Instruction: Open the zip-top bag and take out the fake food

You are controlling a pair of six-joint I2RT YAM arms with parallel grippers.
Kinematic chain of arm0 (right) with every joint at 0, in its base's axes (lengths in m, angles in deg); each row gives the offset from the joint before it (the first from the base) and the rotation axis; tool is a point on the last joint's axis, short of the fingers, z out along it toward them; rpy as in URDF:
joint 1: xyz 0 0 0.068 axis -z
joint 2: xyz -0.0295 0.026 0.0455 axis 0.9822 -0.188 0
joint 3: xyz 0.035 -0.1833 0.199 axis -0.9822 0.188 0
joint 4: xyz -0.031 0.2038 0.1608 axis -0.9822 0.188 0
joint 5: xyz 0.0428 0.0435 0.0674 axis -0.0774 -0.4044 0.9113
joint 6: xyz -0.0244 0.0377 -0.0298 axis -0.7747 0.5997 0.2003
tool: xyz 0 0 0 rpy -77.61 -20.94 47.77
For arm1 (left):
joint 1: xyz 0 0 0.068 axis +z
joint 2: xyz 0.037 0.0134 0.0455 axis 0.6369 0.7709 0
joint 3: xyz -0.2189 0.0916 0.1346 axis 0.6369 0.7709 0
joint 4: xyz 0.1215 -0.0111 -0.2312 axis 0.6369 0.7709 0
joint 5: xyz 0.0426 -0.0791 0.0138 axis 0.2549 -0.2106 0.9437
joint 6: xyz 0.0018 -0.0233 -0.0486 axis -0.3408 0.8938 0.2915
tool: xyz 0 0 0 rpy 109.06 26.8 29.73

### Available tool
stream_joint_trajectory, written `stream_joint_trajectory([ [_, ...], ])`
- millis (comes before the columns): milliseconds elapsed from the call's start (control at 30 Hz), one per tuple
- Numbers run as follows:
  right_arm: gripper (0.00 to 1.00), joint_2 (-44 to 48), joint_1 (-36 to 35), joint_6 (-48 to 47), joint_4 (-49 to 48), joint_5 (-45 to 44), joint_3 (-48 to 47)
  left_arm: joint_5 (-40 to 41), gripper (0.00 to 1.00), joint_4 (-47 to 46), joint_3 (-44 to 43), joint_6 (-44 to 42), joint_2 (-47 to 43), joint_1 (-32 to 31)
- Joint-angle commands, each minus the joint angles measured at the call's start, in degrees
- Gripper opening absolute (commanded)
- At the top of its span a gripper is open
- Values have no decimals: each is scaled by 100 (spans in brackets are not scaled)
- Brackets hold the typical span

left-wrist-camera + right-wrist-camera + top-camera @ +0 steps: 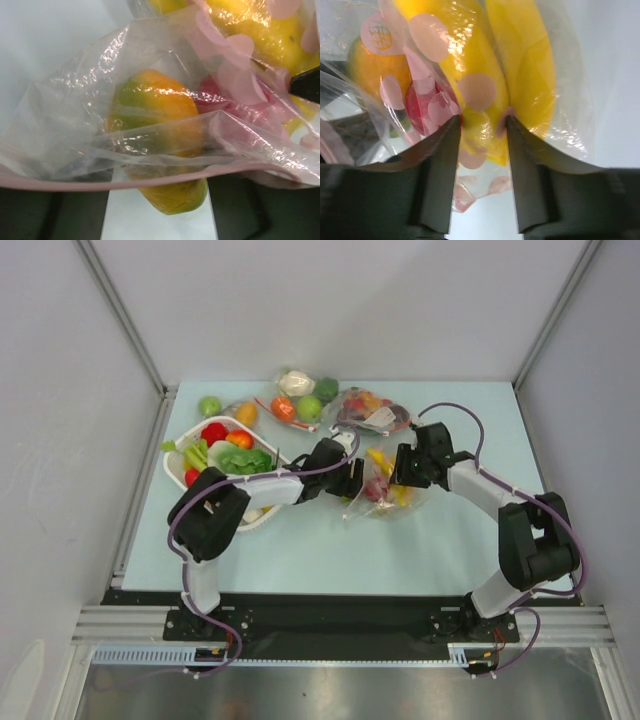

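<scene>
The clear zip-top bag [382, 490] lies mid-table between my two grippers. Through it show a yellow banana bunch [520, 65], a small red piece [420, 107] and an orange-yellow fruit [155, 100]. The fruit's end pokes out past the pinkish zip strip [150, 181] at the bag's mouth. My left gripper [157, 202] stands open at that mouth with the fruit's end between its dark fingers [240, 210]. My right gripper [483, 122] is closing on the bag from the other side, and its fingertips [451, 131] are at the plastic over the banana. A leafy green lettuce [247, 460] lies in the white basket [172, 468].
The basket left of the bag also holds red peppers [214, 432] and other toy vegetables. At the back lie a bag with cauliflower and green fruit [300, 390], a bag with dark items and a white label [375, 415], a green apple [209, 405] and an orange fruit [246, 413].
</scene>
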Motion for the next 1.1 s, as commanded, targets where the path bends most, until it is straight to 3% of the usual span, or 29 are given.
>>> stream_joint_trajectory([
  [0, 42, 1, -160, 169, 219, 218, 203, 13, 65, 121, 98, -81, -83, -34],
  [67, 35, 1, -143, 187, 237, 192, 230, -5, 49, 68, 222, -126, -144, -34],
  [167, 22, -43, -99, 231, 272, 139, 256, -154, 37, 59, 372, -231, -320, -34],
  [333, 0, 10, 164, 249, 289, 60, 405, -443, 29, -73, 801, -389, -926, -25],
  [667, 0, 115, 622, 64, 272, -10, 572, -1261, 22, 225, 1058, -240, -2025, 80],
  [1067, 0, -43, 719, -6, 140, -10, 546, -1297, 24, 1780, 873, -539, -2772, 387],
])
